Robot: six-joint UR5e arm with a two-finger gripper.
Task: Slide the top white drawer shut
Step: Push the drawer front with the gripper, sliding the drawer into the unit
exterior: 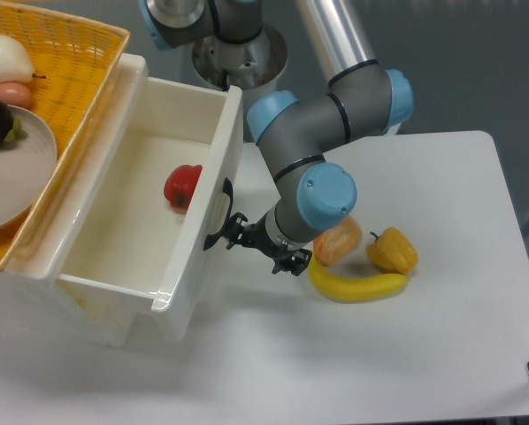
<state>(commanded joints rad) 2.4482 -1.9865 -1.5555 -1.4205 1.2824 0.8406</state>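
A: Where is the top white drawer (149,221) sitting?

B: It is standing pulled well out of its cabinet at the left of the table (441,336), its front panel facing right. A red pepper (182,185) is lying inside, against the inner face of the front panel.

A: And the tool?

B: The gripper (232,234) is pointing mostly down beside the curved black handle (220,217), its fingertips lying right at the handle. It is released; the fingers are spread apart.

A: Open room?

B: Just behind the wrist, a banana (357,285), a piece of bread and a yellow pepper (393,251) are lying close together. The yellow wicker basket (79,53) is resting above the cabinet, its edge overhanging the drawer's left rim.
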